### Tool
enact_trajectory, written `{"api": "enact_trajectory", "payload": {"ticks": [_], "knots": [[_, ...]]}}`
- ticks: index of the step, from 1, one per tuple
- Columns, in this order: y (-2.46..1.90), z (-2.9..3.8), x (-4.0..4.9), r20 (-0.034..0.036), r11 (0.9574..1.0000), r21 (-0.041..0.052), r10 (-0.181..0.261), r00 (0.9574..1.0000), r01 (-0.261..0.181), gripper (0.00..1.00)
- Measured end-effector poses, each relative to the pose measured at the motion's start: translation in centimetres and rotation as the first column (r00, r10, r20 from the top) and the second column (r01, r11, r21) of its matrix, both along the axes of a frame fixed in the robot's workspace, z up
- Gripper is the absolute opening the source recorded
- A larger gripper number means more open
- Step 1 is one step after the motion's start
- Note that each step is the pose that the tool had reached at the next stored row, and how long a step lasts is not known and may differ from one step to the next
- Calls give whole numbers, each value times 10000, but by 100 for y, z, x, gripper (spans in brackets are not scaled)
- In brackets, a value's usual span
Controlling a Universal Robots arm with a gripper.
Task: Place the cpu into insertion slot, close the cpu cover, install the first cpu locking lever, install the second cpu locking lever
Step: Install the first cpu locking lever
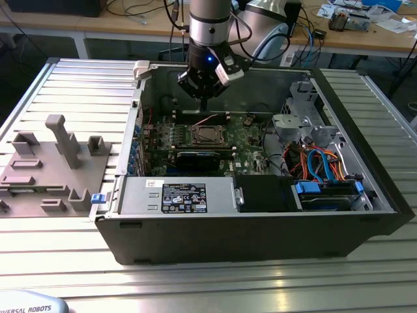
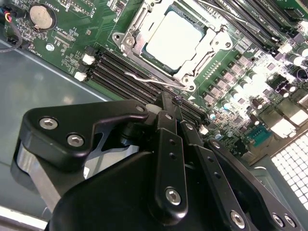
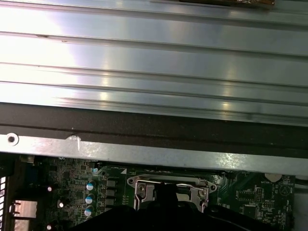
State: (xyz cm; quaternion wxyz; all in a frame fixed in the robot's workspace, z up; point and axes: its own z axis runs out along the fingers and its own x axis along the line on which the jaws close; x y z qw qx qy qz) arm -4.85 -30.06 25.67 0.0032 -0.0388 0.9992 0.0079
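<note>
Inside, the open computer case [image 1: 365,215] holds a green motherboard [image 1: 251,140]. The cpu [image 2: 173,41] sits in the insertion slot [image 2: 126,41], cpu cover [image 2: 211,41] down. The gripper [image 2: 171,108] hangs above, clenched on nothing.

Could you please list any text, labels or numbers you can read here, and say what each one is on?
Nothing can be quoted with confidence.
Sticker on the grey box inside the case: print too small to read.
Lettering on the pale part at the exterior view's lower left corner: cut off by the edge.
Markings beside the coin battery on the green board: too blurred to read.
</note>
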Motion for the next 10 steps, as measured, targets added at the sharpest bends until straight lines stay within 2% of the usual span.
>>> {"api": "enact_trajectory", "payload": {"ticks": [10], "knots": [[0, -20, 1, 0, 10000, 0, 0, 10000, 0, 11]]}}
